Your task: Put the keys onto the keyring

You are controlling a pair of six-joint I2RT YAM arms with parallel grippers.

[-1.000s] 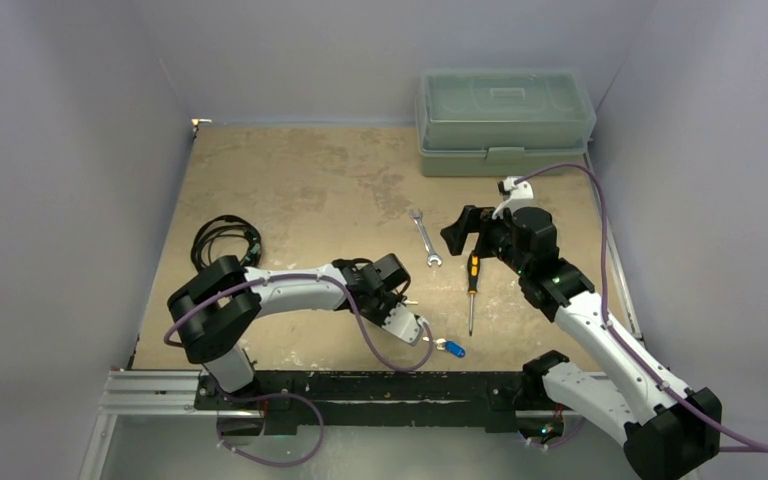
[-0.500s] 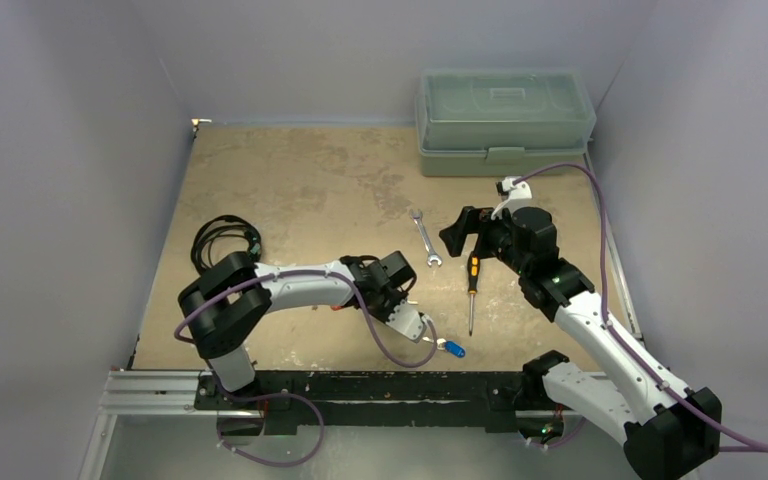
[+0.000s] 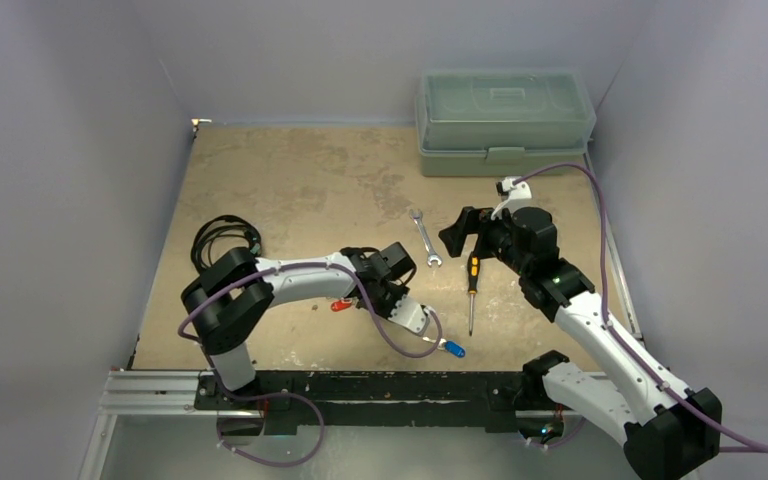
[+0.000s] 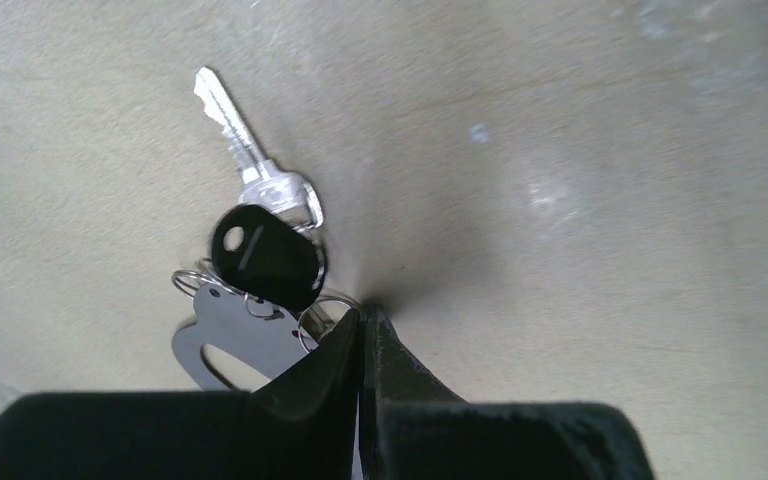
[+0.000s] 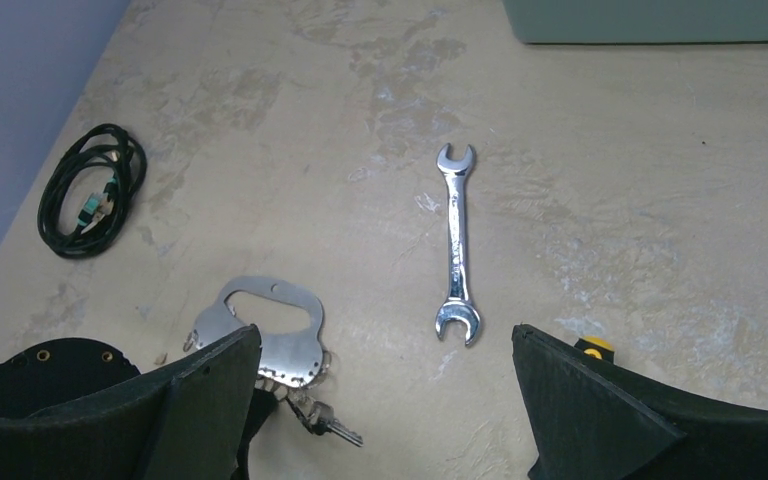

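One change, left end effector [image 4: 362, 318] now closed beside keyring [image 4: 225, 340]

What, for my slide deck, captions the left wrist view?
Left gripper shut beside the keyring; black key, silver key alongside.

Four keys [image 4: 260, 255], one keyring [image 5: 295, 345], one wrench [image 5: 458, 245], one screwdriver [image 3: 472, 290], one cable [image 5: 52, 205]

even, soft overhead light, faint shadows; left wrist view blurry w/ pale glare, gripper [image 4: 360, 340] dark.
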